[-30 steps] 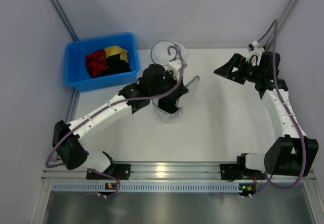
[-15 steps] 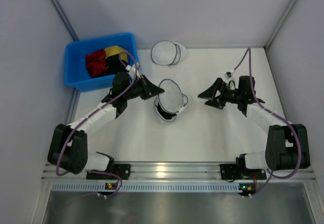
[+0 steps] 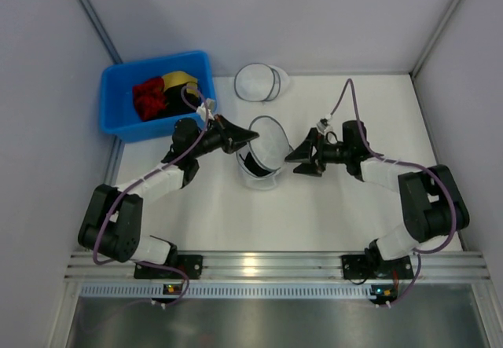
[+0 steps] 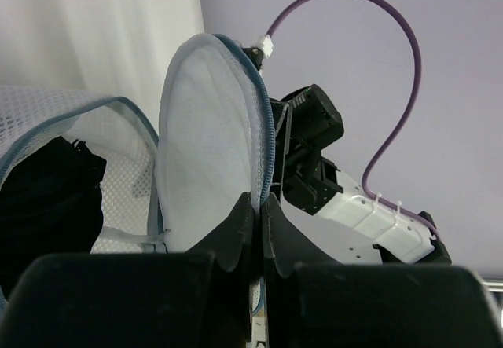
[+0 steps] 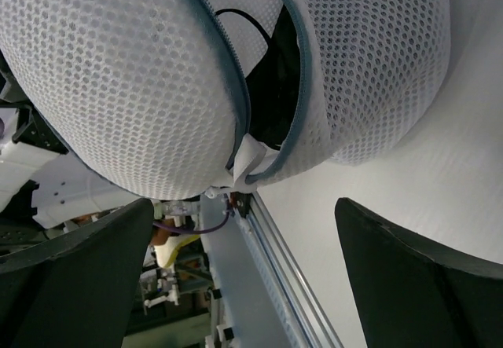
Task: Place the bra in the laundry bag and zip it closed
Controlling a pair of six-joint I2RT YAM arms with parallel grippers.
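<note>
left hand [image 4: 259, 208] clenched on the laundry bag [image 3: 267, 142] rim, bra [image 4: 43, 199] inside; right hand [image 3: 295, 158] released, just beside it.

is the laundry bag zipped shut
Open: one half of the laundry bag stands raised, pinched by the left gripper; the bra shows inside.

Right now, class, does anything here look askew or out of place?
The laundry bag is not lying flat. Its upper half stands on edge, pinched at the rim by the left gripper, so the bag gapes with the bra showing inside. Nothing has spilled.
</note>
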